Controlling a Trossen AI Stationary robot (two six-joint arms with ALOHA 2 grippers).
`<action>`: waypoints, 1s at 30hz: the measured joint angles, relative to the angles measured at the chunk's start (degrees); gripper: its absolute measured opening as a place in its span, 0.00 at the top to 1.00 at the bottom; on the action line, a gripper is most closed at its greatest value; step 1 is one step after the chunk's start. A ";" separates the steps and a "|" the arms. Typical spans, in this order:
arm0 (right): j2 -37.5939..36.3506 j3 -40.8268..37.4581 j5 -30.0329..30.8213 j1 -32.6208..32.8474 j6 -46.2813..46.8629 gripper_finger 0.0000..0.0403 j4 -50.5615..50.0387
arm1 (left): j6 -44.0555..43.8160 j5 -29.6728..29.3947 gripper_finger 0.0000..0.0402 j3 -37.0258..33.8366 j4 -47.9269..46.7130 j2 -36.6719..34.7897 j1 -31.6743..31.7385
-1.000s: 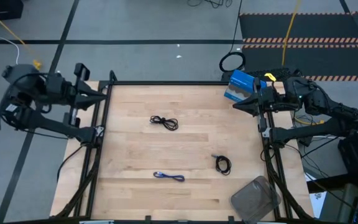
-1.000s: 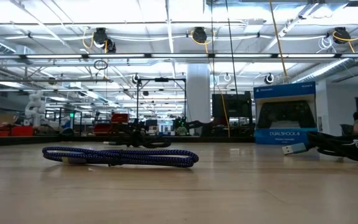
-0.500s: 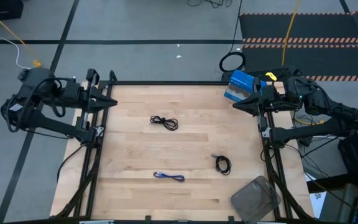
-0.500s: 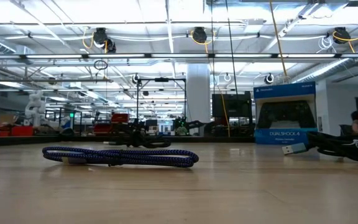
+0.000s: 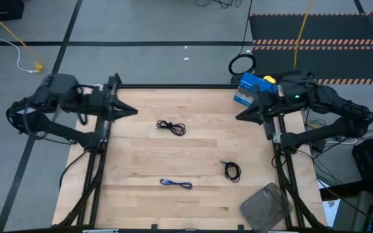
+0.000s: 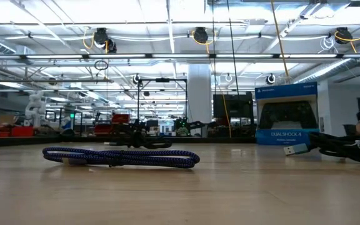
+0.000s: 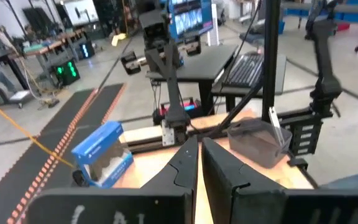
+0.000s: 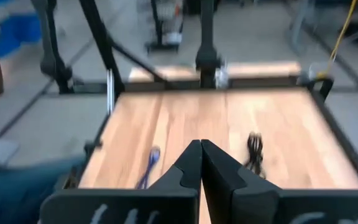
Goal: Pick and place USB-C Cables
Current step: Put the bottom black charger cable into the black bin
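Three USB-C cables lie on the wooden table. One black cable (image 5: 171, 127) sits toward the far left of centre, a coiled black one (image 5: 232, 170) at the right, and a blue-purple one (image 5: 177, 184) near the front, close to the camera in the low view (image 6: 120, 156). The right wrist view shows the blue-purple cable (image 8: 148, 168) and a black cable (image 8: 253, 149). My left gripper (image 5: 135, 111) (image 7: 199, 146) is shut above the table's left part. My right gripper (image 5: 238, 118) (image 8: 199, 146) is shut above the far right part. Neither touches a cable.
A blue DualShock box (image 5: 251, 89) (image 6: 286, 115) stands at the far right corner. A clear plastic container (image 5: 266, 206) (image 7: 257, 137) sits at the near right corner. A large black cable ring (image 5: 241, 65) and a yellow cord lie on the floor beyond the table. Black frame rails line both sides.
My left gripper has swung from outside the table's left edge toward the right, in over the table and slightly toward the near edge. My right gripper has moved a little toward the left and the near edge. The cables have stayed where they were.
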 joint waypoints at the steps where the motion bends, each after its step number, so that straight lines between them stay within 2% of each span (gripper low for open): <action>1: 1.22 1.45 0.08 0.37 -0.12 1.00 -1.95 | 0.00 -0.45 0.94 -0.02 -0.14 0.58 0.00; 5: 6.06 8.88 0.49 1.89 -0.29 1.00 -10.25 | 0.28 -1.14 0.94 -0.02 -0.05 1.90 0.00; 13: 15.48 23.52 5.84 6.00 -1.39 1.00 -27.14 | 0.72 -1.17 0.94 -0.02 0.07 3.06 0.00; 21: 24.64 34.25 6.04 9.30 0.00 1.00 -42.60 | 0.72 -1.21 0.94 -0.02 0.52 3.03 0.00; 23: 26.41 35.36 5.32 9.77 1.37 1.00 -42.75 | 0.72 -1.21 0.94 -0.02 0.63 3.01 0.00; 26: 28.08 35.32 0.23 10.53 1.99 1.00 -42.94 | 0.72 -1.20 0.94 -0.02 0.65 3.03 0.00; 30: 29.71 35.28 -0.03 11.37 4.30 1.00 -42.89 | 0.60 -1.21 0.94 -0.02 0.72 3.03 0.00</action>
